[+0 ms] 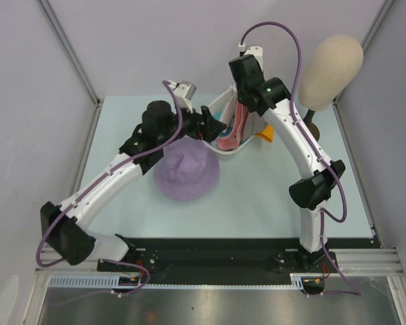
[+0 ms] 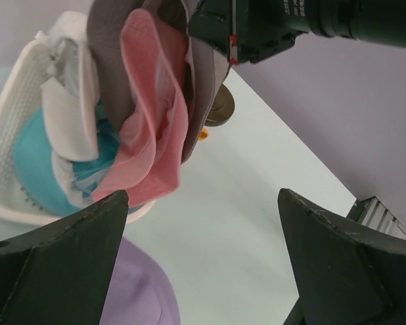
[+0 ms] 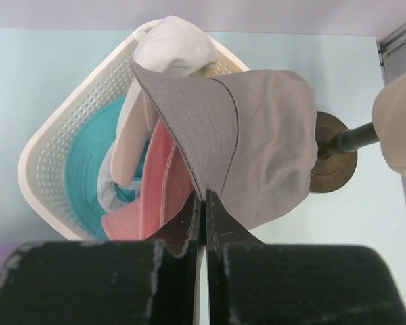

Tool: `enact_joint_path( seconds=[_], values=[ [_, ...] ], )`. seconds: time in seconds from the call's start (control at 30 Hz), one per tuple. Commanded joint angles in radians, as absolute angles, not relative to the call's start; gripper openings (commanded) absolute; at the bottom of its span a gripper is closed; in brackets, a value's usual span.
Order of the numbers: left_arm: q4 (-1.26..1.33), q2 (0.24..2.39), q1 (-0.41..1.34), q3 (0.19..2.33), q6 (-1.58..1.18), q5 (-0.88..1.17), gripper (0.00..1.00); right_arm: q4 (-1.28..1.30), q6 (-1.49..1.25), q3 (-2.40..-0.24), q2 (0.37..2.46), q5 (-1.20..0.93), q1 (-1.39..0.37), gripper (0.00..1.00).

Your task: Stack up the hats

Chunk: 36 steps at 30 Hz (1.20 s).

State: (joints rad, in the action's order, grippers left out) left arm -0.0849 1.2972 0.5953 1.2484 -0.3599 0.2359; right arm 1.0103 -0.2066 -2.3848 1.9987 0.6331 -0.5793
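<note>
The lavender hat lies flat on the table, and its edge shows in the left wrist view. The pink hat hangs over the white basket, lifted together with a grey cap. My right gripper is shut on their fabric; the grey cloth clearly runs into the jaws. The teal hat lies in the basket under a white cap. A bit of the orange hat shows behind the right arm. My left gripper is open and empty, beside the basket and above the lavender hat's far edge.
The beige mannequin head stands on its round base at the back right, close to the right arm. Grey walls enclose the table on the left, back and right.
</note>
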Motion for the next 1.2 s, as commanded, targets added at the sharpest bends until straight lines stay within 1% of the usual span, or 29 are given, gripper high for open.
enact_joint_path(
  seconds=[0.0, 0.07, 0.23, 0.33, 0.4, 0.6, 0.73, 0.77, 0.83, 0.87, 0.93, 0.97, 1.17],
  values=[
    [-0.003, 1.440, 0.632, 1.379, -0.336, 0.255, 0.97, 1.019, -0.232, -2.395, 1.913, 0.627, -0.580, 0.00],
    [-0.003, 1.485, 0.644, 1.440, -0.353, 0.253, 0.96, 1.025, -0.236, -2.384, 1.901, 0.629, -0.580, 0.00],
    [-0.018, 1.612, 0.658, 1.554, -0.370, 0.204, 0.90, 1.035, -0.253, -2.362, 1.872, 0.617, -0.581, 0.00],
    [-0.003, 1.652, 0.658, 1.568, -0.377, 0.207, 0.88, 1.040, -0.261, -2.350, 1.859, 0.607, -0.583, 0.00],
    [-0.005, 1.675, 0.660, 1.580, -0.383, 0.219, 0.84, 1.042, -0.261, -2.341, 1.856, 0.604, -0.583, 0.00],
    [0.009, 1.762, 0.666, 1.623, -0.376, 0.201, 0.80, 1.048, -0.262, -2.336, 1.850, 0.598, -0.586, 0.00],
    [0.008, 1.807, 0.666, 1.649, -0.374, 0.192, 0.74, 1.054, -0.264, -2.333, 1.847, 0.598, -0.586, 0.00],
    [0.008, 1.813, 0.666, 1.654, -0.377, 0.198, 0.67, 1.057, -0.262, -2.333, 1.845, 0.600, -0.586, 0.00],
    [0.011, 1.835, 0.666, 1.667, -0.382, 0.210, 0.51, 1.065, -0.261, -2.338, 1.839, 0.610, -0.588, 0.00],
    [0.011, 1.841, 0.666, 1.672, -0.385, 0.210, 0.27, 1.068, -0.258, -2.341, 1.832, 0.629, -0.586, 0.00],
    [0.008, 1.855, 0.666, 1.684, -0.391, 0.192, 0.02, 1.084, -0.253, -2.347, 1.822, 0.649, -0.584, 0.00],
    [0.008, 1.856, 0.666, 1.689, -0.390, 0.183, 0.00, 1.088, -0.252, -2.352, 1.812, 0.670, -0.581, 0.00],
    [-0.064, 1.858, 0.664, 1.712, -0.364, 0.057, 0.00, 1.112, -0.229, -2.349, 1.764, 0.744, -0.563, 0.00]
  ],
)
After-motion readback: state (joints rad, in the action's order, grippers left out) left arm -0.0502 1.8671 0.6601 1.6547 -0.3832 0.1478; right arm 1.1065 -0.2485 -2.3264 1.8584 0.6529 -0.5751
